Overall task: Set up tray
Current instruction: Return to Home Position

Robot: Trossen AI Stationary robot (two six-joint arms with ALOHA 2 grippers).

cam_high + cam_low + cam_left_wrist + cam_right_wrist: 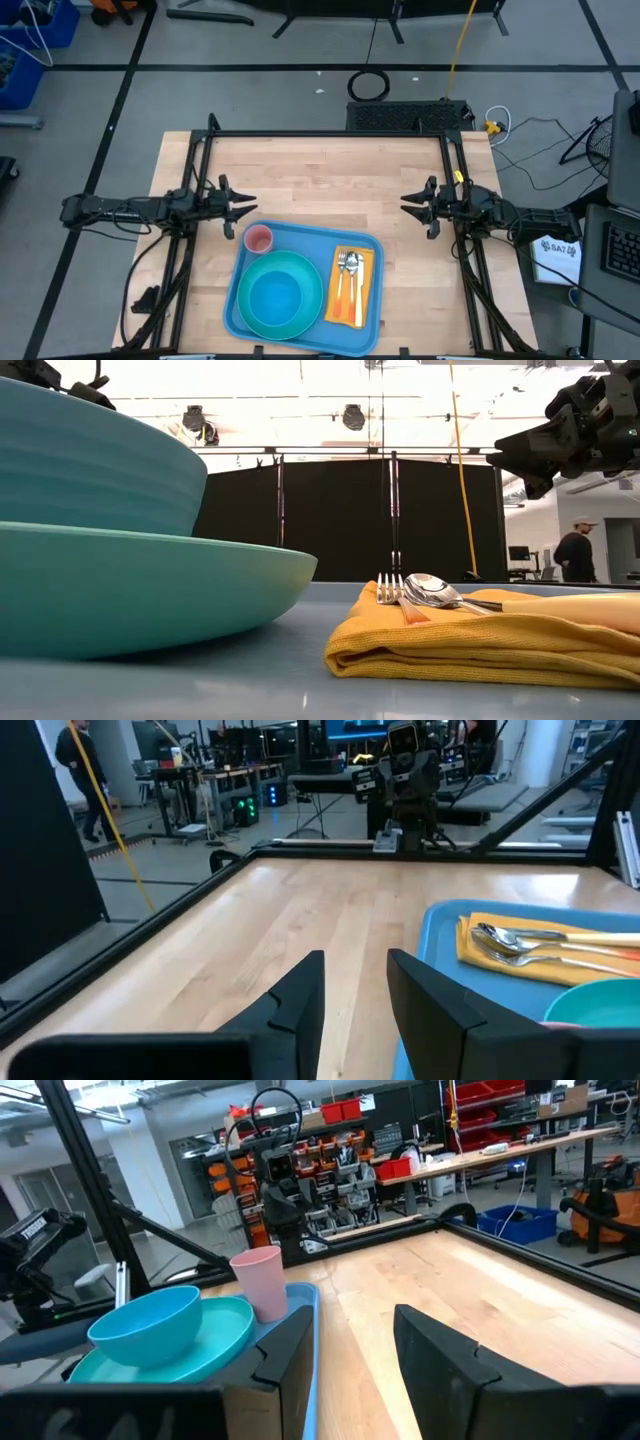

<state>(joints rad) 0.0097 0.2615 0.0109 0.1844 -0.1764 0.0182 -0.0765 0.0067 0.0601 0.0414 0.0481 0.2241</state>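
Observation:
The light-blue tray [372, 250] lies on the wooden table near its front edge. A teal plate [300, 318] rests flat on the tray, with a blue bowl [272, 297] standing in it. A pink cup [259, 238] stands upright in the tray's far left corner. An orange-yellow napkin [362, 300] lies folded at the tray's right, carrying a fork [390, 592] and a spoon [435, 590]. My left gripper [250, 207] hovers open at the table's left side, just beyond the cup. My right gripper [405, 203] hovers open at the right side. Both point level toward the middle.
Bare wood [330, 180] stretches between the two grippers and on to the far edge. A dark metal frame [330, 134] runs round the table. Beyond it, a person [578, 555] stands in the room behind.

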